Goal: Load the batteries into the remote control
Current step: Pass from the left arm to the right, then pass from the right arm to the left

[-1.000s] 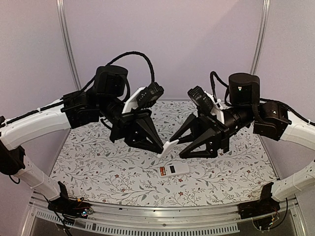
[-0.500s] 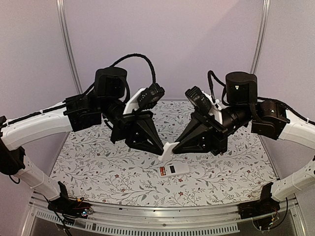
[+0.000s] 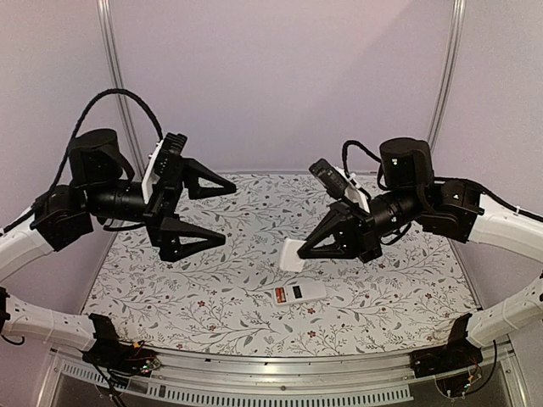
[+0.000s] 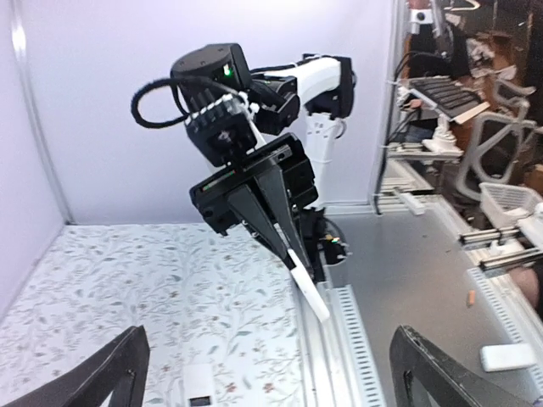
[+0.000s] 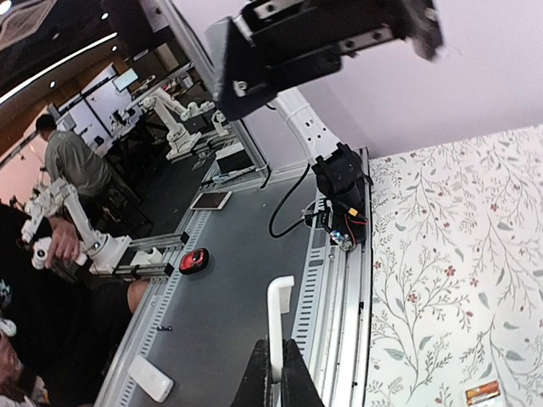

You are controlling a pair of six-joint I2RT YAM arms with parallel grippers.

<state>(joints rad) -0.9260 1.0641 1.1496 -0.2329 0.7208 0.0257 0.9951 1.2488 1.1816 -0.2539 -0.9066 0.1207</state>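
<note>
Covering the table: a white cloth [image 3: 407, 288] printed with grey sprigs and small red flowers, ending at a slotted metal rail [image 3: 280, 392] along the near edge.
Room: a pale lilac backdrop [image 3: 280, 76] rises between two metal posts [image 3: 116, 85]. The wrist views look past the table onto a grey floor [image 4: 407, 271], an office chair [image 4: 492, 153] and other white robot arms [image 5: 174, 119]. A person in a grey shirt [image 5: 72, 161] stands at the left of the right wrist view.
Left gripper [image 3: 227, 214]: raised over the left side of the table, jaws spread wide and facing right across the cloth, with nothing between them.
Right gripper [image 3: 307, 249]: in the air over the middle of the table, jaws pressed together on one edge of a small flat white cover plate [image 3: 291, 254]. The plate sticks out past the fingertips at a tilt.
In the way: the right gripper and its plate hang over the cloth just far of the remote, and neither hides it from the overhead camera.
Remote control [image 3: 299, 293]: lying flat on the cloth at centre, close to the near edge, with a dark recess showing and a red patch at its left end.
Remote to jaws: it sits below and just near of the plate's lower tip, not touching it. It is well apart from the left gripper, to that gripper's right and nearer.
</note>
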